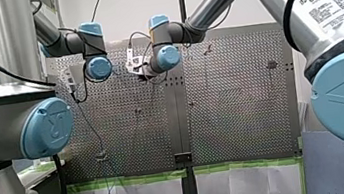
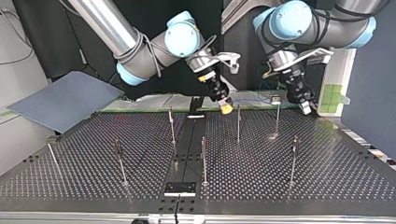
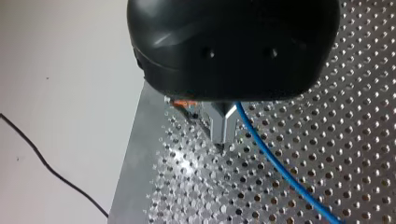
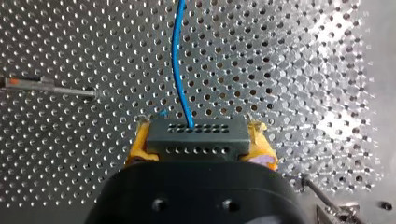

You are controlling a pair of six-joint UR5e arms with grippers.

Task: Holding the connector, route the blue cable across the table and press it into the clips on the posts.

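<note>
Clamping the connector (image 4: 196, 133) crosswise between yellow pads (image 4: 137, 147), the right gripper (image 4: 201, 149) has the blue cable (image 4: 176, 60) running lengthwise straight ahead toward the left gripper (image 3: 223, 137), whose metal fingers (image 3: 218, 123) are closed with the cable just beside them, pinch unconfirmed.

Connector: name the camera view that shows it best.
Right wrist view: the dark connector sits close up between the yellow pads, blue cable leaving it. The top view shows only the pads; front and left wrist views do not show it.
</note>
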